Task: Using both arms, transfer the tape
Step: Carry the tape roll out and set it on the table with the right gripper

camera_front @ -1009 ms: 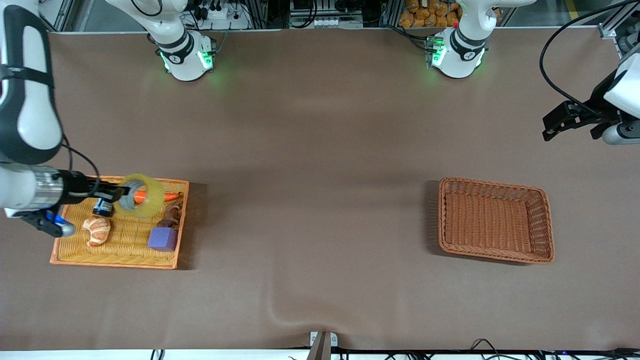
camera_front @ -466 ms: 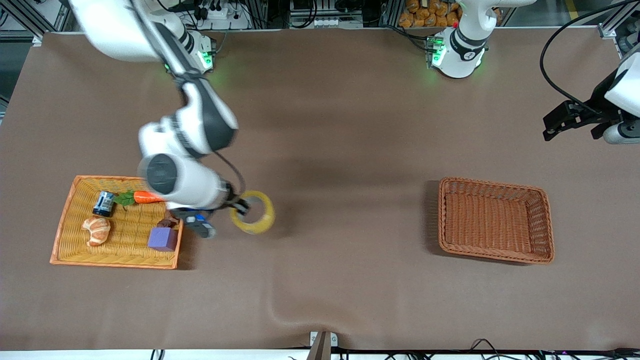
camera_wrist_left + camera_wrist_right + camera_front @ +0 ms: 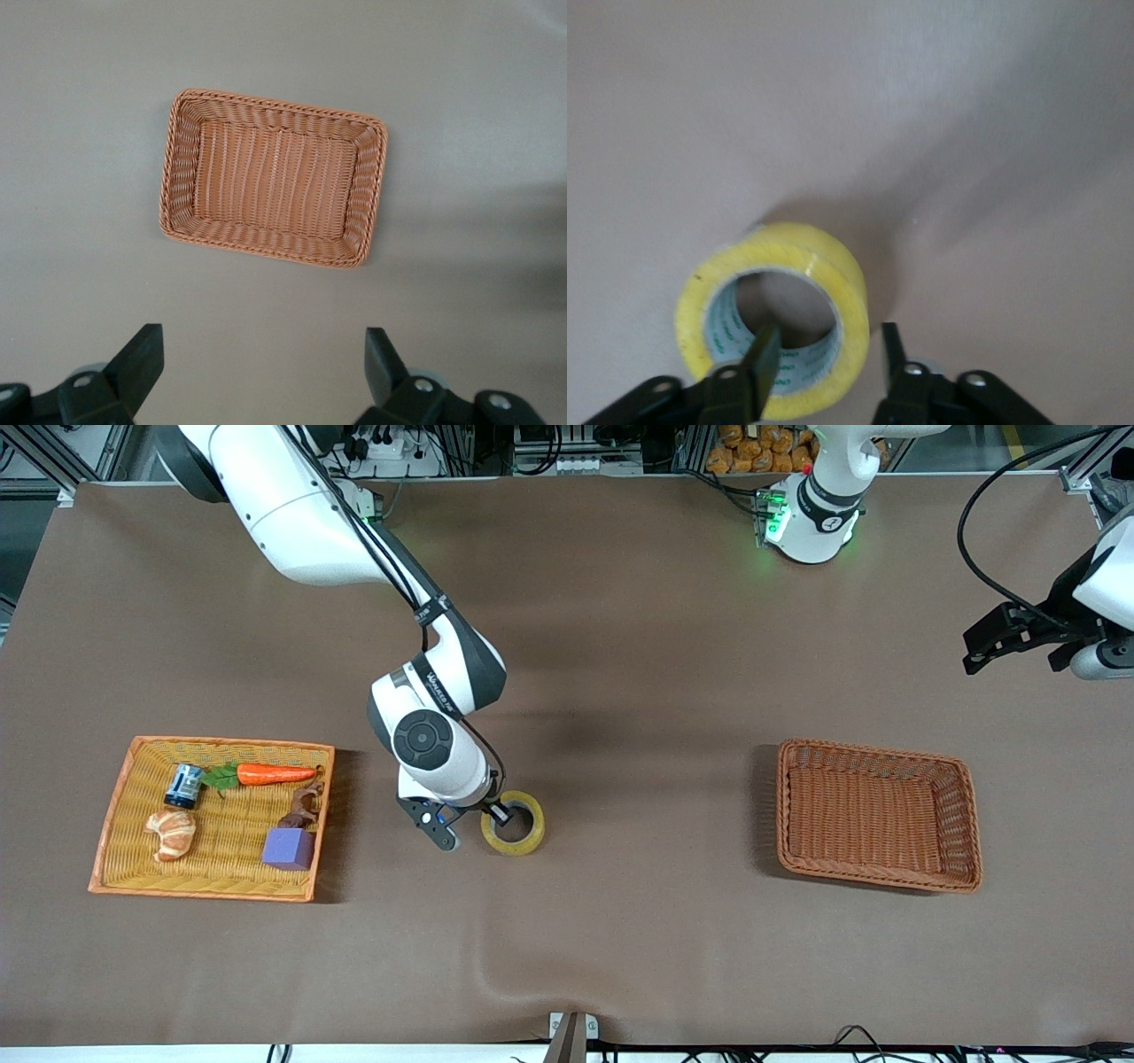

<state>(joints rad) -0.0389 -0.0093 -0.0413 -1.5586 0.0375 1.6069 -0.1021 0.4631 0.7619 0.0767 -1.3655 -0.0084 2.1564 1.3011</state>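
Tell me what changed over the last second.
The right gripper carried the tape out of the tray toward the table's middle and lowered it to the cloth, one finger still inside the ring. The left gripper stayed waiting, open, above the empty basket; the tray's other items did not move.

You have the tape (image 3: 513, 823) lying flat on the table (image 3: 620, 646) mid-bench, between the two baskets. The right gripper (image 3: 498, 812) straddles its wall, one finger inside the core. The filled basket (image 3: 120, 797) sits toward the right arm's end, holding a carrot (image 3: 270, 774), croissant (image 3: 171, 833), block (image 3: 288, 849) and can (image 3: 184, 786). The other basket (image 3: 877, 815) lies toward the left arm's end. The left gripper (image 3: 1005, 638) waits over that end's edge, fingers apart.
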